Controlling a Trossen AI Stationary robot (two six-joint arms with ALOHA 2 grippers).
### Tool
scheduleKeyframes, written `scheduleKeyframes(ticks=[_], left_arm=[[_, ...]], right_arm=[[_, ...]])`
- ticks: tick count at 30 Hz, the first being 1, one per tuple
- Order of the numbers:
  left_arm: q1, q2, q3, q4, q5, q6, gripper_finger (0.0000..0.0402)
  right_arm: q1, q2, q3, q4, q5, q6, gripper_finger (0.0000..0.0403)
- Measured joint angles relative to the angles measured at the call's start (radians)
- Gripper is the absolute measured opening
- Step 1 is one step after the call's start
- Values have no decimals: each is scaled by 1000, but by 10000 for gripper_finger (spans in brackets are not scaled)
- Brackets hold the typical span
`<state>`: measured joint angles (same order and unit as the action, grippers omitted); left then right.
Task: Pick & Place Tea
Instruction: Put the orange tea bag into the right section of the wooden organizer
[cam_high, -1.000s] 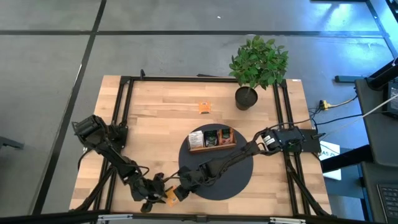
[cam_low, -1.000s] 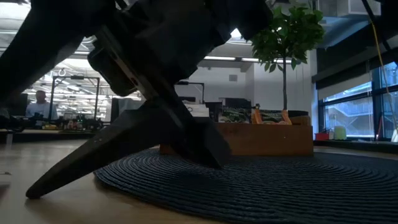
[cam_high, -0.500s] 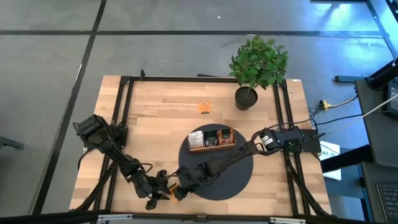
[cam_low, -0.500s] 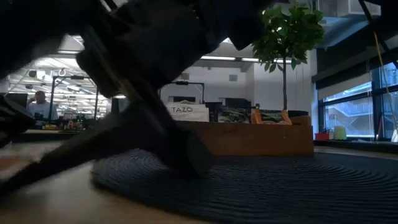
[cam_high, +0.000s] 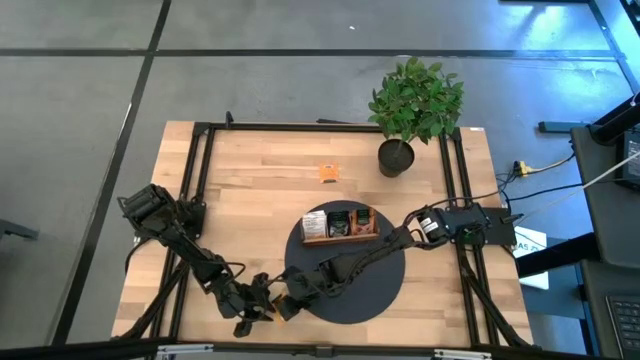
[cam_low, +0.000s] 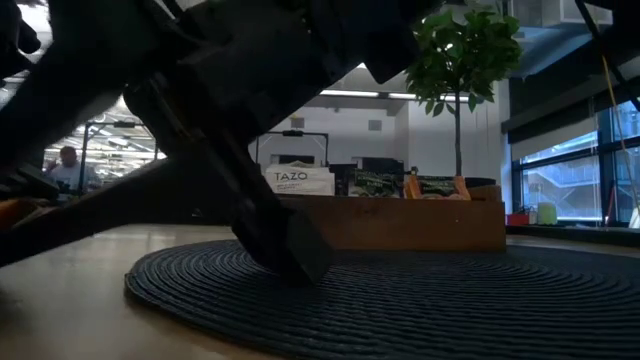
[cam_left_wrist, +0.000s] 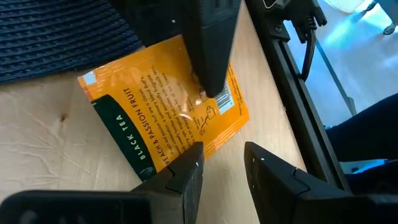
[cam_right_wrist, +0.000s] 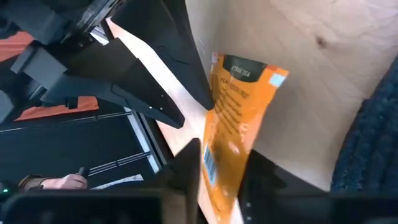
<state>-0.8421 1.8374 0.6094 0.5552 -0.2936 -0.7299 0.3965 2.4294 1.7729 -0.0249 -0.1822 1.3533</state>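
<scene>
An orange tea sachet (cam_left_wrist: 155, 112) printed "Black Tea" is at the table's near edge, just off the round dark mat (cam_high: 375, 285); it also shows in the right wrist view (cam_right_wrist: 239, 112). My right gripper (cam_high: 285, 303) reaches across the mat and is closing on the sachet. My left gripper (cam_left_wrist: 224, 152) is open beside it, its fingertips at the sachet's edge; whether they touch it I cannot tell. A brown wooden tray (cam_high: 340, 238) on the mat holds white, black and orange sachets standing on edge. Another orange sachet (cam_high: 328, 172) lies flat farther back. My right gripper is closing on the orange sachet at its barcode end (cam_left_wrist: 217, 102). One finger (cam_left_wrist: 208, 56) lies on the top face, coming slanting down from the table's right. In its own wrist view the sachet runs between both fingers (cam_right_wrist: 186, 168). The rest of the sachet lies low on the wood.
A potted plant (cam_high: 410, 100) stands at the far right of the table. Black frame rails (cam_high: 192, 200) run along the left and right sides. The table's near edge is close to both grippers. In the low view the tray (cam_low: 420, 225) stands behind the arms.
My left gripper has moved toward the table's right, closing in on the sachet and my right gripper. My right gripper has shifted slightly toward the table's left near corner.
</scene>
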Motion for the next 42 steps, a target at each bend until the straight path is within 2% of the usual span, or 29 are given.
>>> scheduleKeyframes(ticks=[6,15,19,24,31,33,35,38,42], left_arm=[[-3,-58,-8,-53,-31,48,116],[-2,-340,-33,-278,-83,144,116],[-2,-477,-33,-318,-95,272,116],[3,-588,-32,-306,-119,490,116],[27,-654,-32,-232,-212,816,116],[36,-659,-31,-185,-225,886,116],[42,-658,-31,-162,-239,925,116],[45,-658,-31,-155,-241,935,116],[55,-658,-31,-156,-245,936,116]], right_arm=[[-1,0,0,4,3,-23,12],[-32,-48,0,-15,-81,-103,8],[-47,-115,0,-22,-116,-215,8],[-48,-223,1,-76,-207,-385,10],[-40,-364,1,-169,-211,-562,11],[-46,-396,1,-165,-166,-606,11],[-51,-418,1,-166,-110,-643,11],[-57,-420,1,-156,-102,-664,11],[-60,-417,1,-145,-198,-665,11]])
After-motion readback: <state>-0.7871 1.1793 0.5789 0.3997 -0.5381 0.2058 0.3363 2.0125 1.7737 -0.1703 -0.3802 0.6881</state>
